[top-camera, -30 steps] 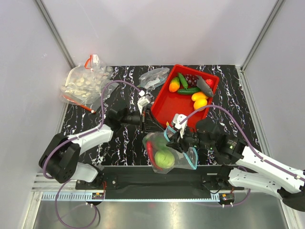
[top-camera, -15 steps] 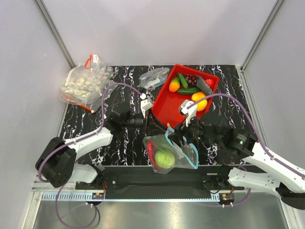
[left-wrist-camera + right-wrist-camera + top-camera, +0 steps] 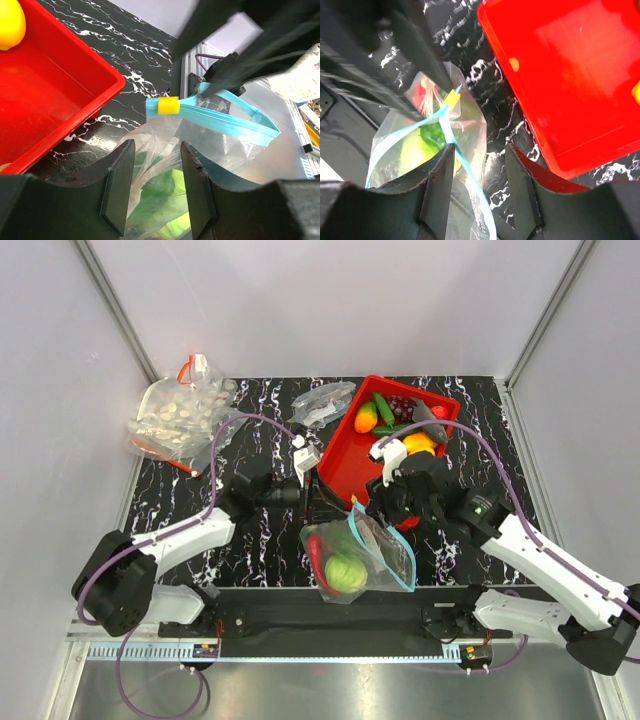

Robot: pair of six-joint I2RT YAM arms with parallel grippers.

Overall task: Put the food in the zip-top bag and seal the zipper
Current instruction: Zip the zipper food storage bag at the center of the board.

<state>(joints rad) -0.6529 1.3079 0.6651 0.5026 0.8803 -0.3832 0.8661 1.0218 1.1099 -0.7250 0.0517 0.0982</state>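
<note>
The left gripper [image 3: 157,185] and right gripper [image 3: 480,185] are hanging with jaws apart, clamping nothing, just beside the zip-top bag [image 3: 385,555]. The bag is holding the food [image 3: 343,570] and lying between the red tray [image 3: 345,465] and the table's [image 3: 260,570] front edge.

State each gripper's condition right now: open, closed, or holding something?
Left gripper: open, nothing gripped between its fingers.
Right gripper: open, nothing gripped between its fingers.

The marbled table [image 3: 480,420] bears a red tray [image 3: 348,466], zip-top bag [image 3: 362,556], white-pieces bag [image 3: 175,420] and crumpled bag [image 3: 322,403].
</note>
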